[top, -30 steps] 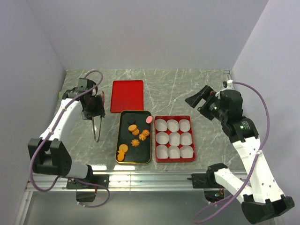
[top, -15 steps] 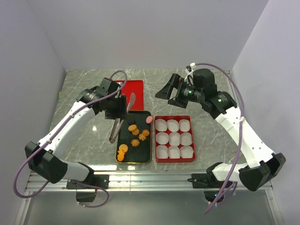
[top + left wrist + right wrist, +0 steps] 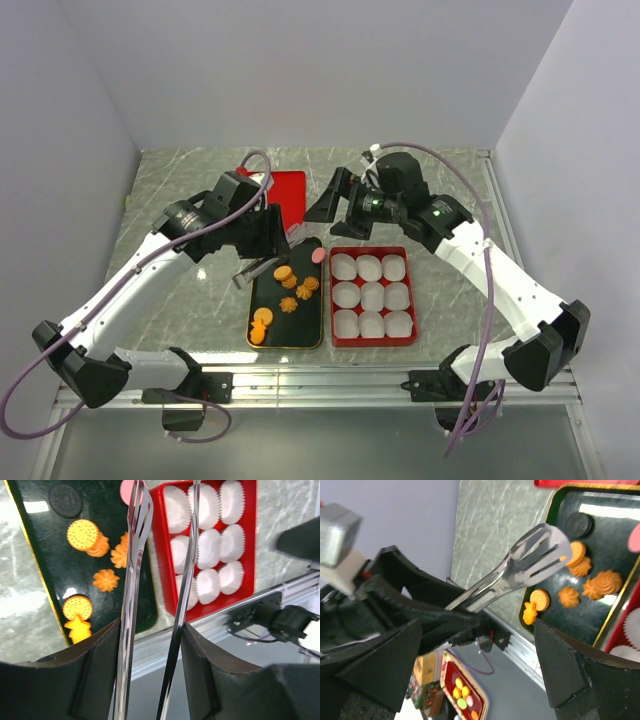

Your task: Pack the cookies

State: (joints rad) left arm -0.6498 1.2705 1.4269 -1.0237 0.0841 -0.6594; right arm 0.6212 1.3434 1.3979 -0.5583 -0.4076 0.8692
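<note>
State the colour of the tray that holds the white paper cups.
Red. The tray shows best in the top external view, with the paper cups in three rows.

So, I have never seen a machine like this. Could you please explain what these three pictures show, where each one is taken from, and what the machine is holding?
These are two robot arms fixed at the near edge of a marble table. The wide picture comes from a camera above and behind them; the other two come from small cameras on each wrist.

On the table lie a black tray with the cookies, mostly orange, a red box with nine empty white paper cups, and a red lid.

The left gripper holds metal tongs over the tray; the tongs carry no cookie. The right gripper is open and empty, looking down at the tongs and tray.
</note>
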